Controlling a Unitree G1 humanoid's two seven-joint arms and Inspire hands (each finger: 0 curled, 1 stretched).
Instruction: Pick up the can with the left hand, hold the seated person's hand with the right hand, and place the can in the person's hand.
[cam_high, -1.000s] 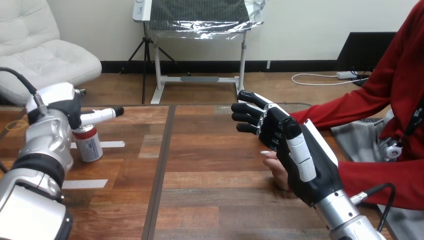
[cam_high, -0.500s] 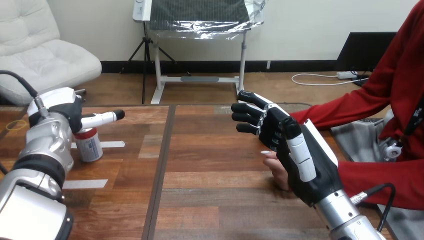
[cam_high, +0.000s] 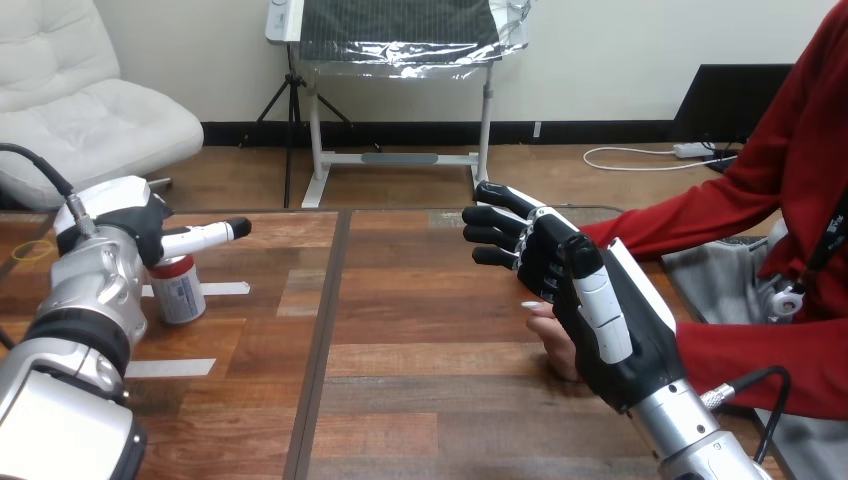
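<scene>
Head view: left hand (cam_high: 125, 222), stretched open, over can (cam_high: 180, 292) at left; right hand (cam_high: 590, 300) spread above person's hand (cam_high: 556, 340).

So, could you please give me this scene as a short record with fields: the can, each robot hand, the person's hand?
can: upright on the table, beside a white tape strip
left hand: just above the can's top; grip cannot be told
right hand: raised, fingers open, holding nothing
person's hand: low at the table, partly hidden behind the right hand
task state: can not yet lifted
</scene>
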